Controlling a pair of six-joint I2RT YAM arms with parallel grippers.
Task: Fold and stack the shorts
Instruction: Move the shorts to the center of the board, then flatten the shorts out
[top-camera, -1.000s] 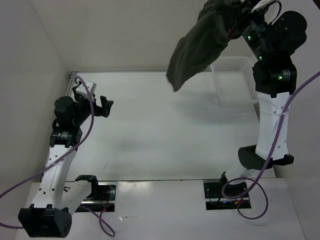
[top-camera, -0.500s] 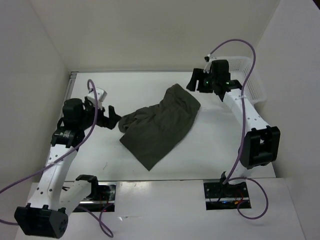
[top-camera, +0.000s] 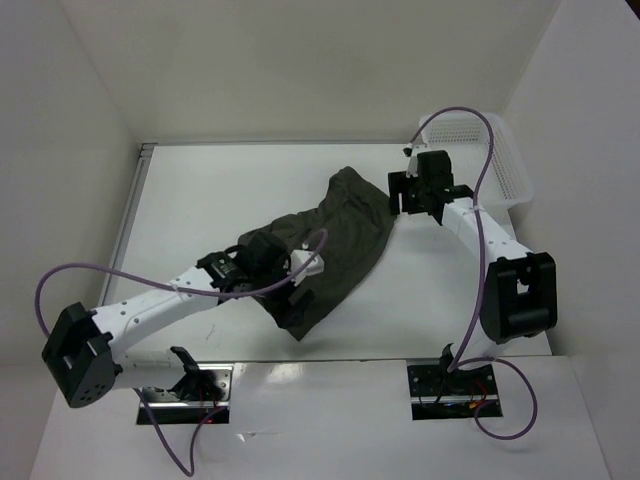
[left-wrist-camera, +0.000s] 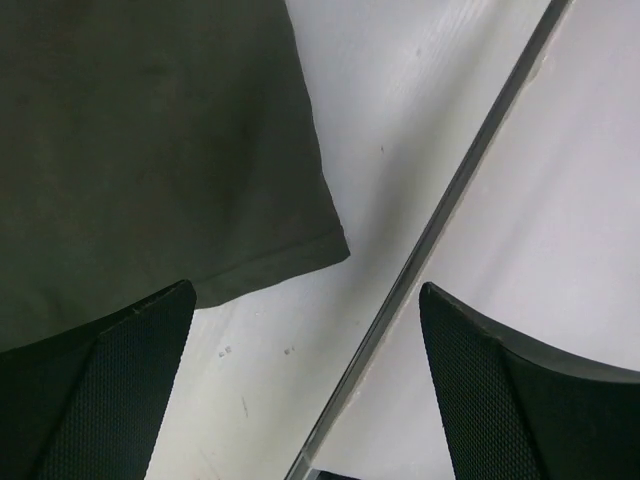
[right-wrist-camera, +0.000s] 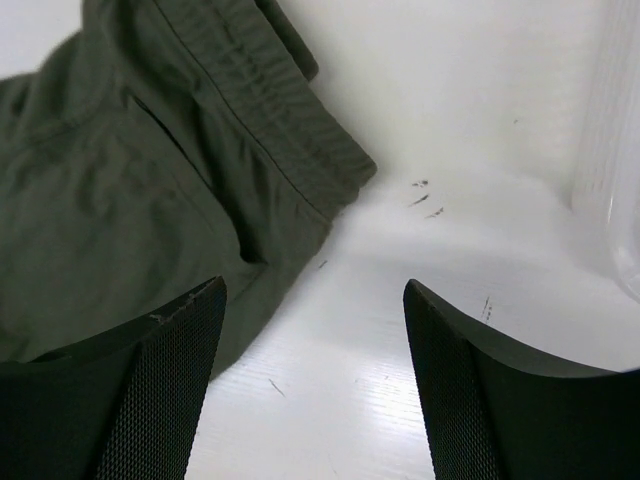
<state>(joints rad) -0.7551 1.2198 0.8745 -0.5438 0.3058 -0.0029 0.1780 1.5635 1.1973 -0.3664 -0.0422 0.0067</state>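
Clearly the work is only at its beginning: the shorts (top-camera: 340, 225) lie open and wrinkled on the desk (top-camera: 220, 190), near the basket (top-camera: 505, 165) and stretching away from it, with no fold made and nothing stacked. The right gripper (top-camera: 400, 195) hangs between the basket and the waistband (right-wrist-camera: 270, 110), its fingers wide and holding nothing. The left gripper (left-wrist-camera: 307, 290) is at the end farthest from the basket, over a leg hem (left-wrist-camera: 270, 265), also wide and empty. All the folding is left, I think. The left arm (top-camera: 160, 300) covers part of the cloth, the second leg is hard to make out, and the right wrist view cuts off the basket.
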